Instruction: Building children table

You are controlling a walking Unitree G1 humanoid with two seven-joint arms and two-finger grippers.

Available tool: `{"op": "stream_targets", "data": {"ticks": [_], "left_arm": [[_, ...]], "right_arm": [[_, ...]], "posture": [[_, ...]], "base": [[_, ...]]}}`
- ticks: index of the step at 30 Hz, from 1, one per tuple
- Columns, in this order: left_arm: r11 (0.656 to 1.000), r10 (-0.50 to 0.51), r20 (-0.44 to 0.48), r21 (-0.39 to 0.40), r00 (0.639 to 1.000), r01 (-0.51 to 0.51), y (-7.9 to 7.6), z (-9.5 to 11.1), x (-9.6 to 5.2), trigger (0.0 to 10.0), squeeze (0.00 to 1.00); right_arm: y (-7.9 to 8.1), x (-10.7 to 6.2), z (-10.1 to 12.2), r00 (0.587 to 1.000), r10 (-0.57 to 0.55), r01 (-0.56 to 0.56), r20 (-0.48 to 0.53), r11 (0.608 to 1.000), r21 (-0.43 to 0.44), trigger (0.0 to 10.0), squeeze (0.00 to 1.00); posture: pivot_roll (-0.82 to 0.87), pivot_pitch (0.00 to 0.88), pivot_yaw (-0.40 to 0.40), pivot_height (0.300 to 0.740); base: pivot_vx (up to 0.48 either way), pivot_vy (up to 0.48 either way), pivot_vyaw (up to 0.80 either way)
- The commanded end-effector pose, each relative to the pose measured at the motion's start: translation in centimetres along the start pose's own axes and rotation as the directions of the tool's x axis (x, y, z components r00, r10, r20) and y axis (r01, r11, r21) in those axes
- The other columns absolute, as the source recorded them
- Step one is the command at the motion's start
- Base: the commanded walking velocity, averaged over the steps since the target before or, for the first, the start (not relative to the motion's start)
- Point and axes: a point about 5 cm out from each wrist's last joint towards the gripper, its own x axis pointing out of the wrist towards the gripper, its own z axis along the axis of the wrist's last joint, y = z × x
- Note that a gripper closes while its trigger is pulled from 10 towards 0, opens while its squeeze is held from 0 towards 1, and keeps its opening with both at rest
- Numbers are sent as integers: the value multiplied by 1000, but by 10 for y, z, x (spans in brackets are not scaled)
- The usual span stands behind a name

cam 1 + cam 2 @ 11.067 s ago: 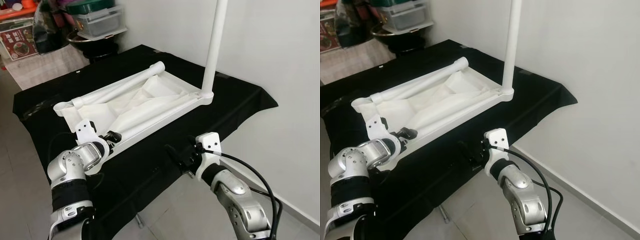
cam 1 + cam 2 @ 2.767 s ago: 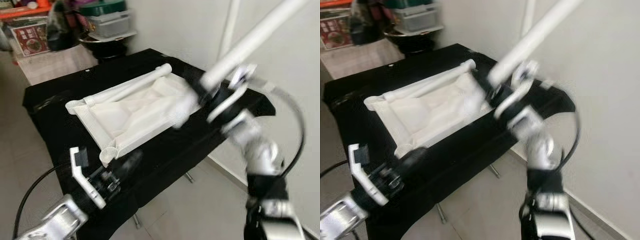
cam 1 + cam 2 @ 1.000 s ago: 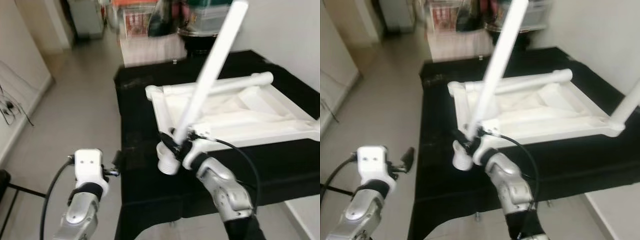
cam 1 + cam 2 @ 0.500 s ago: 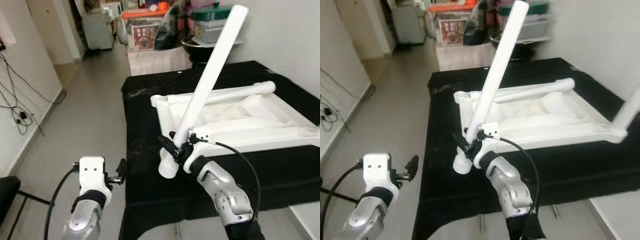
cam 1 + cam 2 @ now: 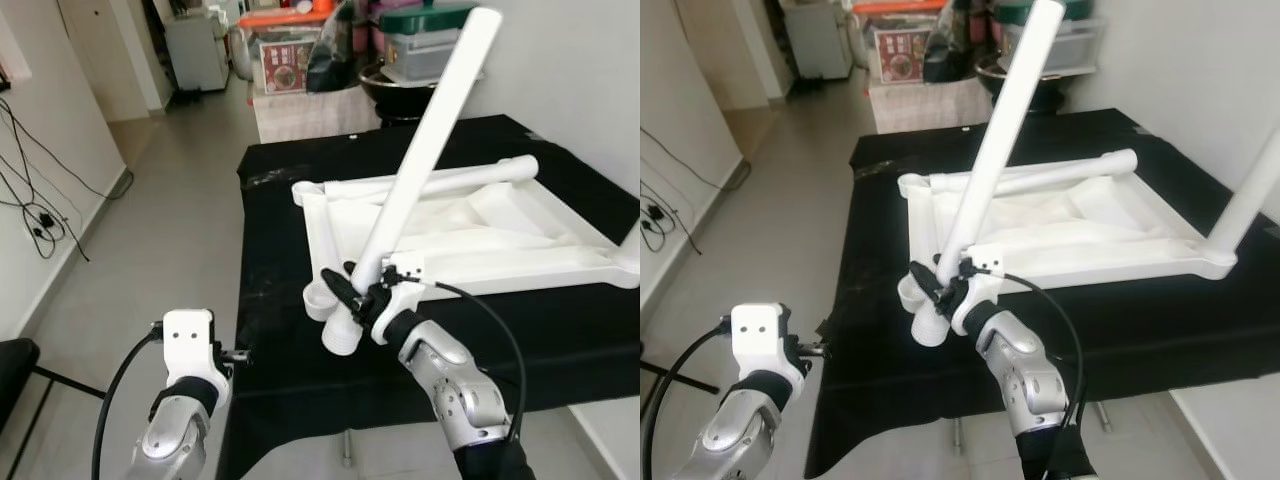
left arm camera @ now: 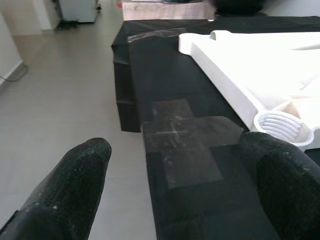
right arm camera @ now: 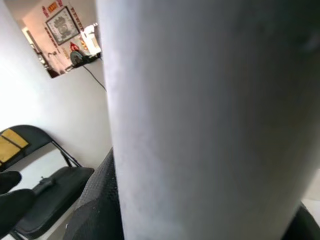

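An upturned white table top [image 5: 480, 250] lies on a black-covered table [image 5: 270, 250]. My right gripper [image 5: 355, 292] is shut on a white leg [image 5: 420, 150], held tilted with its thick lower end [image 5: 340, 335] just beside the open corner socket [image 5: 318, 298]. In the right wrist view the leg [image 7: 200, 115] sits between both black fingers [image 7: 97, 200]. My left gripper [image 6: 175, 150] is open and holds nothing, low beside the table's near left edge, facing the socket [image 6: 282, 127]. A second leg [image 5: 450, 180] lies along the top's far side. A third leg [image 5: 1250, 190] stands upright at the right corner.
Storage boxes and a dark pot [image 5: 400, 80] stand beyond the table's far end. Cables [image 5: 40, 220] hang down the white wall on the left, and a black chair [image 5: 10, 370] is at the lower left. A white wall runs along the right.
Over the last seconds my right gripper has taken up a leg and my view has swung to the near left corner. Since half a second ago the corner socket has come more fully into sight beside the leg's end.
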Motion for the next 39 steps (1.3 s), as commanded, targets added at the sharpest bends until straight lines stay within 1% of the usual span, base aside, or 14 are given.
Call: {"op": "stream_targets", "data": {"ticks": [1, 5, 10, 12, 16, 19, 20, 21, 24, 30, 31, 33, 35, 39], "left_arm": [[1000, 14, -9, -3, 1000, -14, 4, 0, 1, 10000, 0], [1000, 22, -5, 0, 1000, -22, 5, 2, 2, 10000, 0], [1000, -7, 2, -8, 1000, 7, 3, 4, -1, 10000, 0], [999, -36, 8, -15, 999, 37, 0, 5, -4, 10000, 0], [978, -205, 10, -44, 979, 205, -16, 8, -20, 10000, 0], [972, -231, 7, -49, 973, 231, -19, 8, -22, 10000, 0], [966, -258, -5, -39, 966, 257, -23, 7, -25, 10000, 0], [965, -262, -7, -37, 965, 261, -23, 7, -25, 10000, 0], [966, -252, -8, -52, 968, 252, -22, 5, -24, 10000, 0], [968, -247, -10, -42, 969, 247, -23, 5, -25, 10000, 0], [976, -206, 11, -67, 979, 206, -18, 7, -25, 10000, 0], [979, -185, 19, -79, 982, 186, -15, 7, -24, 10000, 0], [981, -173, 22, -87, 985, 175, -14, 8, -24, 10000, 0], [979, -189, -2, -71, 982, 189, -15, 6, -23, 10000, 0]], "right_arm": [[3, 3, 6, 1000, 14, -14, 18, 1000, -19, 10000, 0], [2, 5, 10, 999, 16, -15, 29, 999, -52, 10000, 0], [0, 9, 17, 999, 21, -15, 45, 992, -122, 10000, 0], [-2, 11, 22, 998, 22, -14, 60, 991, -135, 10000, 0], [-4, 14, 59, 982, 125, -101, 140, 981, -166, 10000, 0], [-4, 13, 65, 978, 147, -119, 147, 976, -181, 10000, 0], [-1, 14, 73, 974, 191, -150, 125, 948, -282, 10000, 0], [1, 15, 74, 973, 201, -156, 111, 933, -324, 10000, 0], [6, 17, 71, 974, 206, -159, 96, 918, -363, 10000, 0], [12, 17, 64, 971, 226, -183, 83, 917, -355, 10000, 0], [16, 18, 60, 966, 248, -210, 73, 917, -339, 10000, 0], [18, 18, 59, 964, 257, -220, 73, 919, -327, 10000, 0], [18, 18, 58, 962, 263, -227, 73, 920, -319, 10000, 0], [18, 19, 59, 965, 255, -219, 66, 915, -340, 10000, 0]], "posture": [[-13, 0, 37, 740], [-11, 0, 36, 740], [7, 2, 30, 740], [11, 6, 28, 740], [18, 20, 29, 740], [18, 20, 29, 740], [18, 25, 29, 740], [18, 25, 29, 740], [20, 27, 26, 740], [24, 27, 26, 740], [22, 25, 29, 740], [22, 25, 29, 740], [22, 25, 29, 740], [20, 22, 31, 740]], "base": [[0, 0, 0], [0, 0, 0], [0, 0, 0], [0, 0, 0], [0, 0, 0], [0, 0, 0], [0, 0, 0], [0, 0, 0], [0, -270, 0], [0, -464, 610], [0, 0, 800], [0, 0, 800], [0, 0, 800], [0, 0, 0]]}}
